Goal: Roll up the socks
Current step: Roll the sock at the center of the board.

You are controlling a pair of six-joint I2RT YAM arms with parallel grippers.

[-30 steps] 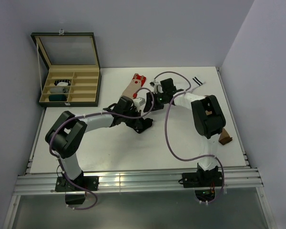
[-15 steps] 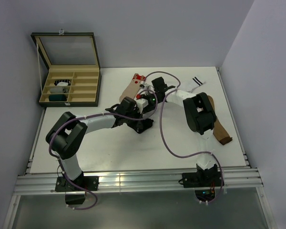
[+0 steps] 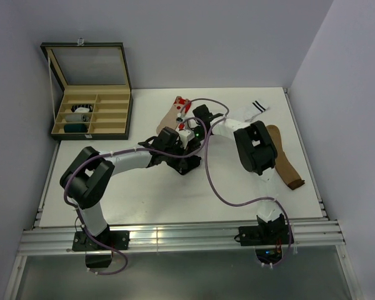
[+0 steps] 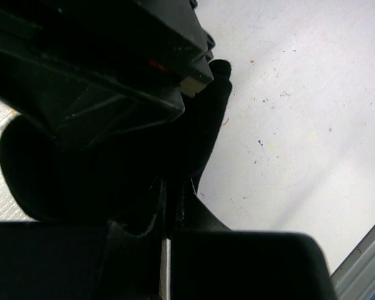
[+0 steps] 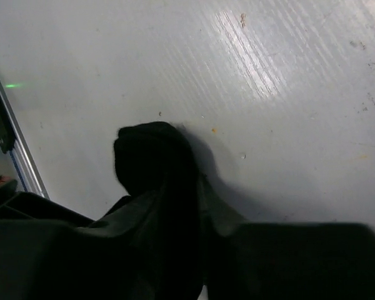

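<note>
My left gripper (image 3: 186, 157) sits at the table's middle, shut on the black sock (image 4: 207, 119), whose dark fabric runs up between its fingers (image 4: 169, 187). Just behind it my right gripper (image 3: 192, 130) comes in from the right. In the right wrist view its jaws (image 5: 187, 206) are closed on a bunched fold of the same black sock (image 5: 151, 157). In the top view the two grippers hide most of this sock. A beige sock with a red patterned cuff (image 3: 174, 112) lies flat just behind the grippers.
A white sock with black stripes (image 3: 252, 110) lies at the back right, and a brown sock (image 3: 284, 157) lies along the right side. An open wooden compartment box (image 3: 129, 119) holding rolled socks stands at the back left.
The right arm has swung left toward the left gripper and its jaws have narrowed onto the black sock. The brown sock now shows in full. The left arm has barely moved.
</note>
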